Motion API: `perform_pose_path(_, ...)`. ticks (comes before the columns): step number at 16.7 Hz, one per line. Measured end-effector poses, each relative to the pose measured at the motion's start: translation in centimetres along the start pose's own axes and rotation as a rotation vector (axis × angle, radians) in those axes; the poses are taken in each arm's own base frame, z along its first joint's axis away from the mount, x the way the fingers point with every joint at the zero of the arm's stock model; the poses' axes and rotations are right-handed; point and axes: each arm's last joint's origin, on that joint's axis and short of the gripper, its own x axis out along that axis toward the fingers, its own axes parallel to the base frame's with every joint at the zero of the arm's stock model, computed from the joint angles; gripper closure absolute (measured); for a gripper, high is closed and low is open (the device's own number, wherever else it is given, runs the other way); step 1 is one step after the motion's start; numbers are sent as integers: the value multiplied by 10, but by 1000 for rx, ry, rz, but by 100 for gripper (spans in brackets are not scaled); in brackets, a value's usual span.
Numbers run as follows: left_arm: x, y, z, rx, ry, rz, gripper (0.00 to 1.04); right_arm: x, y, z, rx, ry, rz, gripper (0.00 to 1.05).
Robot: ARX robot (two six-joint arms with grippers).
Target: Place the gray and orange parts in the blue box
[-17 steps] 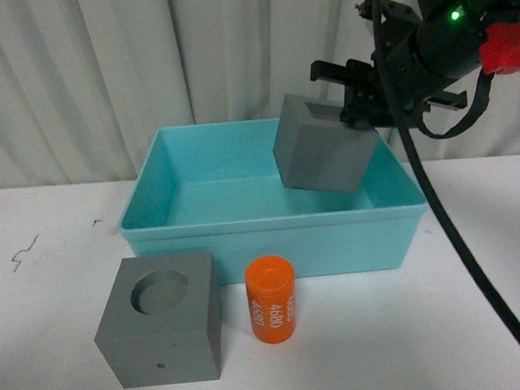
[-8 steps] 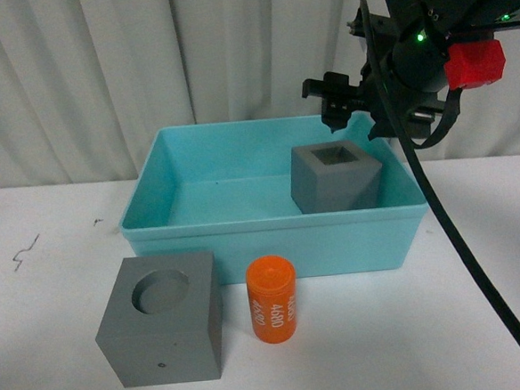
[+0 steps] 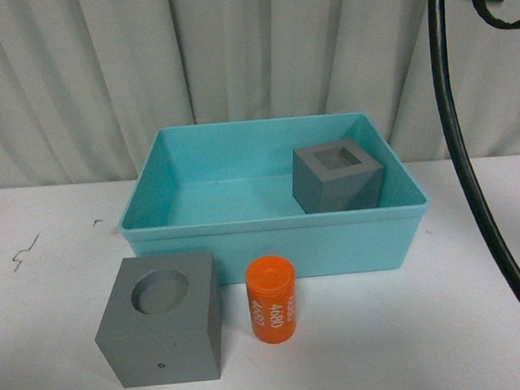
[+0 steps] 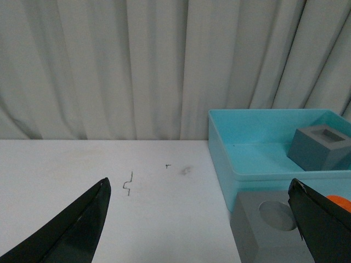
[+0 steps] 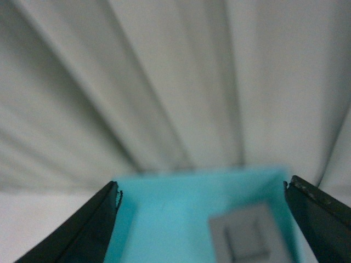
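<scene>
While curtains [image 3: 100, 72] hang behind the blue box [image 3: 273, 248], a cable [image 3: 470, 189] crosses.

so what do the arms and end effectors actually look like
The left end effector and right end effector each have plain black, wedge-shaped fingers tapering to thin tips. In the front view only a thick black cable shows, running down the right side, and a blurred dark part of the right arm at the top right edge.

Soft, even light; right wrist view blurred.
</scene>
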Motion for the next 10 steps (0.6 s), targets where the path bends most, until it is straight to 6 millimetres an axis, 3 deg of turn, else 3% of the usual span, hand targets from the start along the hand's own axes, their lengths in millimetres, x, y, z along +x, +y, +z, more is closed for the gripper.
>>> perform_pose_path(1, 0, 0, 0, 0, 0, -1, 7, -34, 2, -3, -109, -169, -117, 24)
perform_pose_path(3, 0, 0, 0, 0, 0, 0, 7, -103, -11, -14, -219, -284, -242, 46)
perform_pose_path(5, 0, 0, 0, 0, 0, -1, 7, -143, -30, -30, -251, -326, -291, 68)
perform_pose_path(8, 0, 0, 0, 0, 0, 0, 7, -163, -49, -77, -276, -208, -282, 95)
perform_pose_path(9, 0, 0, 0, 0, 0, 0, 7, -173, -52, -85, -287, -202, -279, 103)
perform_pose_path(10, 0, 0, 0, 0, 0, 0, 7, -185, -55, -86, -283, -240, -286, 103)
